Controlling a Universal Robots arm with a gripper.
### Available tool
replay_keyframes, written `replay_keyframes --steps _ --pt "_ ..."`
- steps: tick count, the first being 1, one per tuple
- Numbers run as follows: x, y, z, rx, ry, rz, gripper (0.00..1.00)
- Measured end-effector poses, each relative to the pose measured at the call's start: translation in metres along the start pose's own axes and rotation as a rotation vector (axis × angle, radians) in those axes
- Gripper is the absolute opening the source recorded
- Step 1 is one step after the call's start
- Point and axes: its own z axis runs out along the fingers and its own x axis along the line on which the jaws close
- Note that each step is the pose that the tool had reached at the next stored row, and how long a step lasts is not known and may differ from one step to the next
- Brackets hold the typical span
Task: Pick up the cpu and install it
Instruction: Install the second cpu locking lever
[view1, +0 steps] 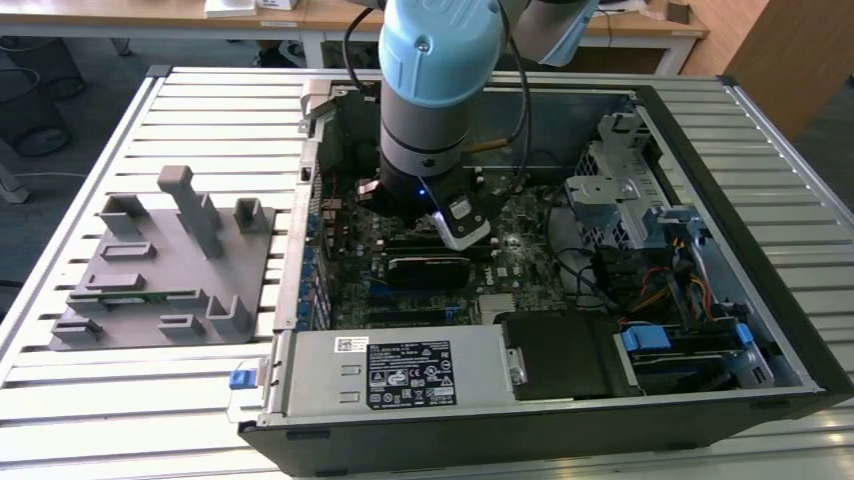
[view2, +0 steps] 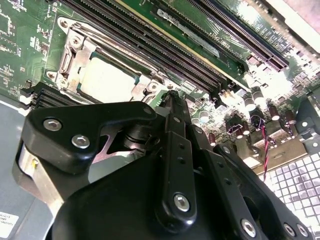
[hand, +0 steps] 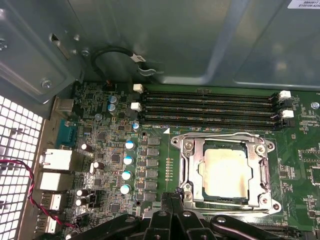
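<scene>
The fingers (hand: 176, 197) are pressed together with nothing between them, their tips just beside the socket frame (hand: 226, 172) in the first wrist view. The cpu (hand: 223, 172) lies flat inside that frame on the motherboard (hand: 295, 165), apart from the fingers. Beyond it run the memory slots (hand: 210, 107) and the computer case (view1: 747, 150) wall.

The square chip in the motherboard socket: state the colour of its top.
Pale silvery metal top on the cpu, clearest in the first wrist view.
</scene>
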Motion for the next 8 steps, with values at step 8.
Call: replay_keyframes --steps 8 --pt "0.0005 0.0061 -0.019 -0.0002 -0.0001 0.0 0.11"
